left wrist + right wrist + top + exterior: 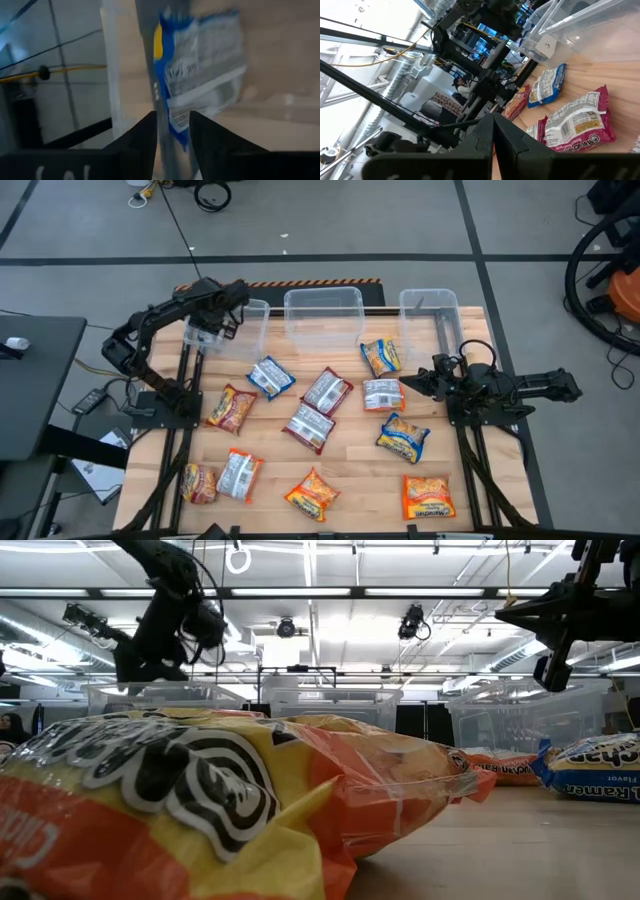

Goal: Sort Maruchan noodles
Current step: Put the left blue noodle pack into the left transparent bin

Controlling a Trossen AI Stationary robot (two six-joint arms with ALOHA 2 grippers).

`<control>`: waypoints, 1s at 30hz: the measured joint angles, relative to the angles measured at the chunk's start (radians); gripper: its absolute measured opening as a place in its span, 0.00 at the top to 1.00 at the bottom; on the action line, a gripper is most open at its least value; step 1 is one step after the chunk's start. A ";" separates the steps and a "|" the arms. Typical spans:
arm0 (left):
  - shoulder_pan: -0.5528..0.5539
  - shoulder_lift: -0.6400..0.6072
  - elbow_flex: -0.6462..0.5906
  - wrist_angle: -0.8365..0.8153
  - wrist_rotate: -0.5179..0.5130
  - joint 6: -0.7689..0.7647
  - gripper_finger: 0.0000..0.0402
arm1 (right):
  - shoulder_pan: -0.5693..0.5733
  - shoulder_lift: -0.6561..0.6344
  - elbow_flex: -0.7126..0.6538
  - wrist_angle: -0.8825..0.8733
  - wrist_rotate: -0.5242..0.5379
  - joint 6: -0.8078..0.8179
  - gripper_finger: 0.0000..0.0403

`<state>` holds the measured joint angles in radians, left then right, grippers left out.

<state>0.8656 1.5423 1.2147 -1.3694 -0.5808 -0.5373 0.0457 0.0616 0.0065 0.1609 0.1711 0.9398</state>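
Table: I see a pale wooden table (350, 480) with black frame rails down both sides; three clear tubs stand along its far edge, the left tub (225, 325), the middle tub (323, 315) and the right tub (430, 310).
Room: grey floor with dark seams around the table, a black-and-yellow striped strip (300, 282) just beyond the far edge, cables on the floor farther off.
Left tool: I have the left tool (205, 330) over the left tub at the far left; its fingers (145, 140) stand a narrow way apart with a blue-yellow packet (200, 75) just past their tips, and I cannot tell whether they touch it.
Right tool: the right tool (412, 383) hangs on the right side, near an orange-silver packet (383, 394), its fingers pressed together and holding nothing.
Noodles: the other packets lie scattered over the table, among them a blue one (270, 376) left of centre, two dark red-silver ones (318, 408) at centre, an orange one (427, 497) at the near right.
Low view only: an orange-yellow packet (220, 810) fills the near foreground; behind it I see ceiling strip lights and beams.
Right wrist view only: a person (461, 85) sits far back in the room, past the table.
Left wrist view only: the tub's clear wall (120, 75) beside the blue-yellow packet.
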 joint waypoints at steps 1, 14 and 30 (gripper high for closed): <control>-0.004 -0.011 0.022 -0.001 0.009 0.000 0.70 | 0.000 0.000 0.000 0.000 0.000 0.000 0.96; -0.445 -0.234 0.189 0.243 0.356 -0.106 0.70 | 0.000 0.000 0.000 -0.042 0.018 0.000 0.96; -0.990 0.081 0.185 0.406 0.461 -0.002 0.70 | 0.000 0.004 0.000 -0.051 -0.009 -0.095 0.80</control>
<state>-0.1247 1.6235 1.3994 -0.9635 -0.1196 -0.5394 0.0460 0.0658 0.0063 0.1104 0.1617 0.8449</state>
